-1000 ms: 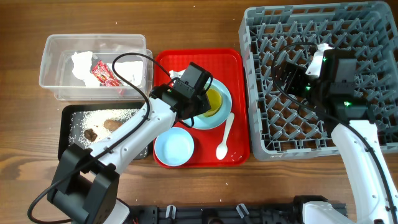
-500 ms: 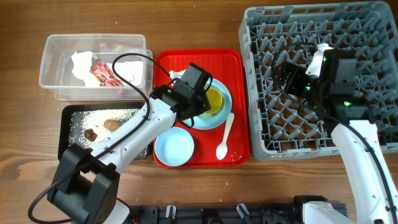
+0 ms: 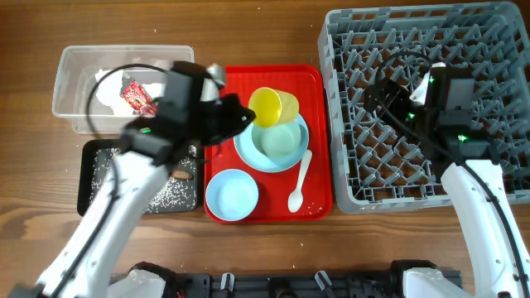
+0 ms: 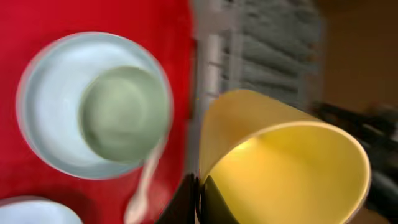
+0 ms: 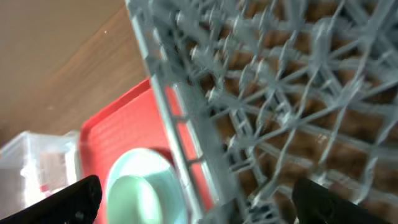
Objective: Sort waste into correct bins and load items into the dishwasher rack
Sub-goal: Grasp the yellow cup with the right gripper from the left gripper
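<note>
Now holds the yellow cup [image 3: 272, 106], rim pinched in the closed left gripper [image 4: 196, 200], lifted out of the bowl [image 3: 278, 141] above the red tray [image 3: 232, 81], ready for the dishwasher rack [image 3: 497, 33] right of the tray, beneath the open right gripper [image 5: 196, 186].

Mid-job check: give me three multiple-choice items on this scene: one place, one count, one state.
1. The white spoon lies: A) in the rack B) in the clear tub C) on the red tray
2. Light-blue bowls in view: A) one B) two C) three
3. The left end effector is: A) shut on the yellow cup B) open C) shut on the spoon
Answers: C, it lies on red beside the plate; A, one bowl at the tray's near-left corner; A, it pinches the cup's wall.
</note>
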